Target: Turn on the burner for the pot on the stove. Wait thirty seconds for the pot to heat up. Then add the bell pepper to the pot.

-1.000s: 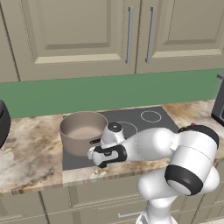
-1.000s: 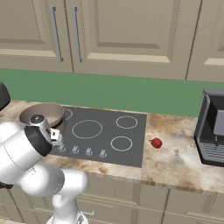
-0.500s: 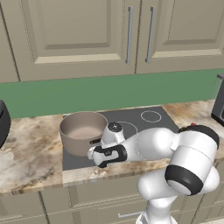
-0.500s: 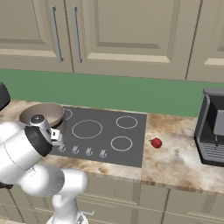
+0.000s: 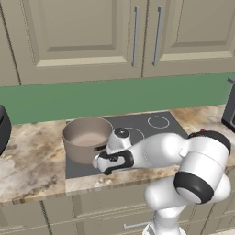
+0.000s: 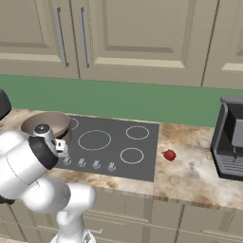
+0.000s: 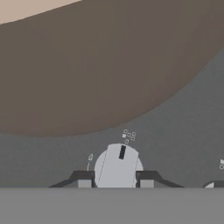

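The taupe-brown pot (image 5: 87, 137) (image 6: 47, 124) stands on the front left ring of the dark stove (image 5: 153, 124) (image 6: 111, 142). In the hand view its brown wall (image 7: 100, 65) looms just beyond a silver knob (image 7: 118, 165) in the stove's front row. My gripper (image 7: 115, 181) (image 5: 104, 164) (image 6: 60, 154) is shut on that knob, one dark finger on each side of it. The knob's black mark points up and slightly right in the hand view. The red bell pepper (image 6: 169, 155) lies on the counter just right of the stove.
A black appliance (image 6: 230, 140) (image 5: 229, 108) stands at the right end of the marble counter (image 6: 190, 173). Another dark rounded object (image 5: 2, 131) sits at the far left. Several more silver knobs (image 6: 96, 164) line the stove's front edge. Cabinet doors hang above.
The arm, pot and pepper stand as before in both base views. The jaws have closed onto the knob within the last second.
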You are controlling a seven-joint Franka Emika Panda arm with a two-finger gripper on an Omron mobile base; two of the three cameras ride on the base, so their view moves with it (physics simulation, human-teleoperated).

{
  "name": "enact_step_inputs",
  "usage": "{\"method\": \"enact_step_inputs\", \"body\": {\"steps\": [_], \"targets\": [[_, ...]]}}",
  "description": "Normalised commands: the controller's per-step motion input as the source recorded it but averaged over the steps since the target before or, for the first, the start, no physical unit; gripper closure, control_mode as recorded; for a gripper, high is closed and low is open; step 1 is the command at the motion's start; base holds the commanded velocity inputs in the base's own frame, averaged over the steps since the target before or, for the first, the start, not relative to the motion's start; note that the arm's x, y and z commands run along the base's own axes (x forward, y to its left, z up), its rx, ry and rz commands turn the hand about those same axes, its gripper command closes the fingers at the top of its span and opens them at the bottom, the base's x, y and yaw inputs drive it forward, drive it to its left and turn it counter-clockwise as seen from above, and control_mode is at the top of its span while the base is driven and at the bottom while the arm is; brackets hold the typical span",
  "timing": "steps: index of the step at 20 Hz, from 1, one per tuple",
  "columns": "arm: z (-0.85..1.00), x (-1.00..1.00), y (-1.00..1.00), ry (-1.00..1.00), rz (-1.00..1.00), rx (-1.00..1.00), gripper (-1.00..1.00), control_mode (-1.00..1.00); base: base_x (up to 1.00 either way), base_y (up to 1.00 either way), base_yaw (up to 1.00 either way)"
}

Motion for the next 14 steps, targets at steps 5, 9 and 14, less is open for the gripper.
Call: {"method": "enact_step_inputs", "body": {"steps": [5,9,14], "targets": [[-0.01,-0.15,-0.10,0.00,0.33,0.00,1.00,-1.00,0.00,0.00,0.00],[-0.12,-0.50,-0.24,0.00,0.40,-0.01,1.00,-1.00,0.00,0.00,0.00],[-0.17,-0.67,-0.26,0.00,0.38,-0.02,1.00,-1.00,0.00,0.00,0.00]]}}
